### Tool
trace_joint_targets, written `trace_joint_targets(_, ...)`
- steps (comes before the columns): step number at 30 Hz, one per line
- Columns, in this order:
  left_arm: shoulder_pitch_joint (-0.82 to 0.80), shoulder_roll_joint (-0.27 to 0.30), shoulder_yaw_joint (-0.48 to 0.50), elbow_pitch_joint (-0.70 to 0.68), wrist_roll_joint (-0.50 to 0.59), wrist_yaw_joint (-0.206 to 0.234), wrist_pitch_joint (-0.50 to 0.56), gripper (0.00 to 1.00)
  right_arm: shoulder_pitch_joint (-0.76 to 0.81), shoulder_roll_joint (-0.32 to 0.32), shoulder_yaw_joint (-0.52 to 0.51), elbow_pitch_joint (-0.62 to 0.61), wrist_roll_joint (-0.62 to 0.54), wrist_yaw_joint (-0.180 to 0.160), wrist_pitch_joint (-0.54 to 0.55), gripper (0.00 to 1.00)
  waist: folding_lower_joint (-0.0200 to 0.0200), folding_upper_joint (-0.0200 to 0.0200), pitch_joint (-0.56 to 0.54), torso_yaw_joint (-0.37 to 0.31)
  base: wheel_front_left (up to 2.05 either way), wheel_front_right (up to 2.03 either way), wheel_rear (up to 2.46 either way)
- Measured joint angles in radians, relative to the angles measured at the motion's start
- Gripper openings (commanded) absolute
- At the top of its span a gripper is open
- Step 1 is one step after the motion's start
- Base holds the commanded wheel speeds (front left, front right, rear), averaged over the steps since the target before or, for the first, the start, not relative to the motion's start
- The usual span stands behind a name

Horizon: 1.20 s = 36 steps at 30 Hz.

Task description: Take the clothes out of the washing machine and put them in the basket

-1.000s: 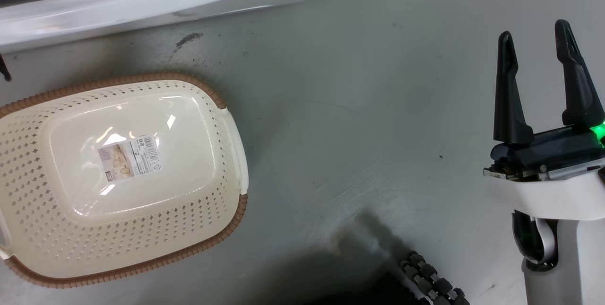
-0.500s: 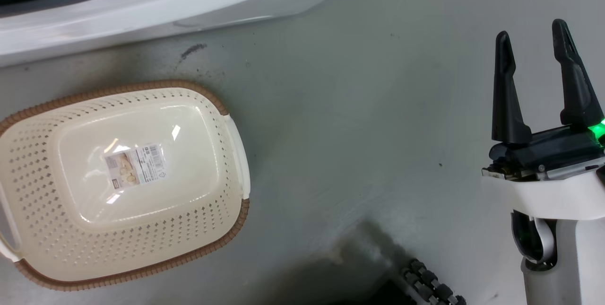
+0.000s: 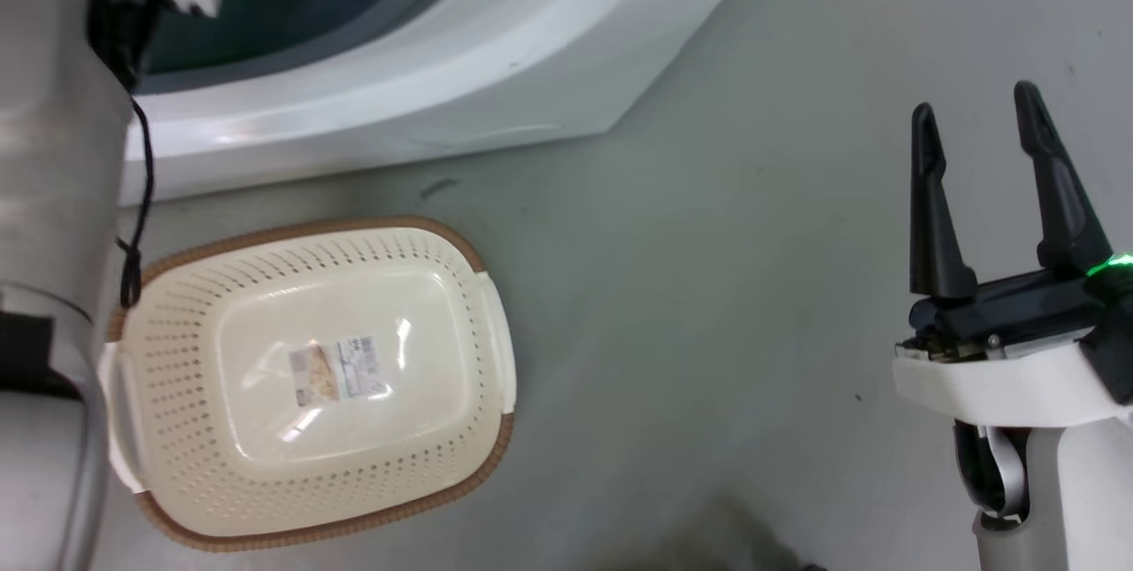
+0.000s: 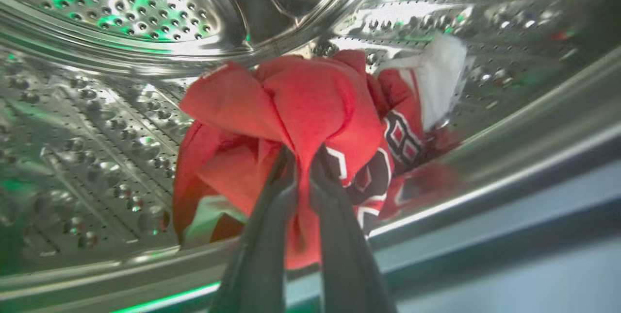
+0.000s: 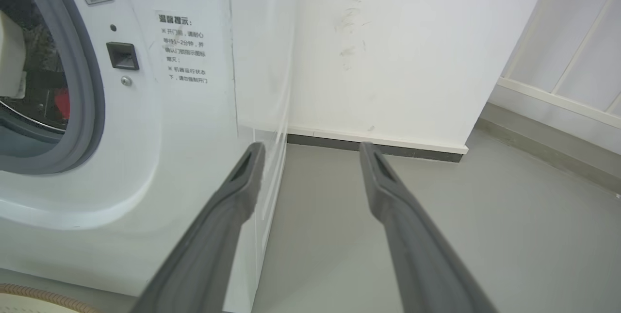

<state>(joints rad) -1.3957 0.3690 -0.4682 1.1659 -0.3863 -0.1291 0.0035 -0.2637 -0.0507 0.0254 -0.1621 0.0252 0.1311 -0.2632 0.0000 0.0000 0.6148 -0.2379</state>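
While the right tool (image 3: 974,102) gapes, the left tool (image 4: 302,157) clamps clothes (image 4: 301,99) between its tips.

Location entry, as I read it from my feeds: laundry corner of a plain indoor room.

Evidence:
- white front-loading washing machine (image 3: 443,66), printed notice (image 5: 187,48) stuck beside its porthole
- perforated steel drum (image 4: 97,123)
- cream laundry basket (image 3: 168,376) standing on a smooth grey floor (image 3: 708,305)
- bare white wall (image 5: 388,36), lightly scuffed, with dark grey skirting (image 5: 378,139)

I cannot tell whether it is a home or a test room.
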Motion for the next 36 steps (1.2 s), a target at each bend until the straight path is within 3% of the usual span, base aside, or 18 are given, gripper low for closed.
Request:
trace_joint_targets(14, 0.287, -0.026, -0.112, -0.095, -0.125, 0.0, -0.218, 0.0, 0.089, 0.0, -0.026, 0.037, -0.041, 0.0, 0.0, 1.0, -0.0002, 0.0, -0.214, 0.099, 0.0, 0.0, 0.0)
trace_joint_targets(21, 0.418, -0.02, -0.124, -0.212, -0.159, 0.0, -0.261, 0.0, 0.154, 0.0, -0.026, 0.053, -0.061, 0.0, 0.0, 1.0, -0.0002, 0.0001, -0.314, 0.141, 0.0, 0.0, 0.0)
trace_joint_targets(31, 0.605, 0.029, -0.088, -0.562, -0.127, 0.053, -0.265, 0.0, 0.223, 0.0, -0.019, 0.069, -0.067, 0.0, 0.0, 1.0, -0.0002, 0.0001, -0.44, 0.198, 0.0, 0.0, 0.0)
trace_joint_targets(36, 0.687, 0.072, -0.082, -0.747, -0.121, 0.102, -0.251, 0.0, 0.252, 0.0, -0.017, 0.076, -0.067, 0.0, 0.0, 1.0, -0.0002, 0.0001, -0.49, 0.221, 0.0, 0.0, 0.0)
